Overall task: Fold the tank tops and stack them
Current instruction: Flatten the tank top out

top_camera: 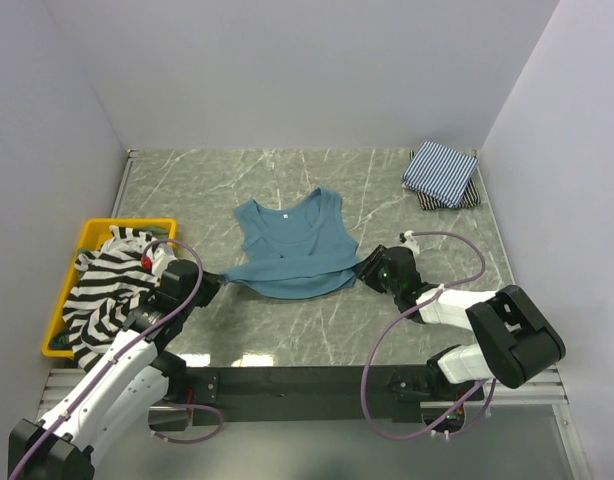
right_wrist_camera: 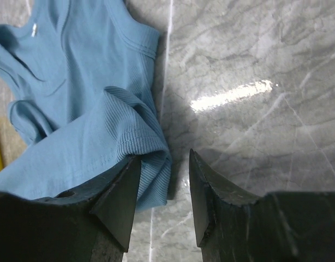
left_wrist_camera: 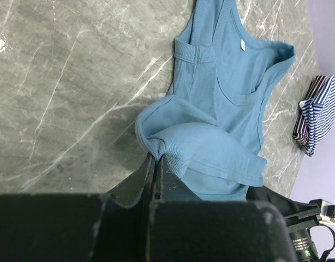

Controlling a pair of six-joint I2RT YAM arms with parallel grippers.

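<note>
The teal tank top (top_camera: 292,245) lies mid-way across the tabletop (top_camera: 187,180), its near hem doubled over. The left gripper (left_wrist_camera: 155,164) is pinched tight on the left hem corner. The right gripper (right_wrist_camera: 165,158) stands half open beside the right corner, holding nothing — a one-sided pull would likely skew the fold.

Teal top (top_camera: 292,250) mid-table (hem folded up), striped top (top_camera: 102,295) left, pinstriped top (top_camera: 440,172) far-right.

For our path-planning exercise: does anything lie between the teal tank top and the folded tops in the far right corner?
Nothing visible does. Only bare table lies between the teal tank top and the folded tops; the right end effector sits at its near hem, off that line.
</note>
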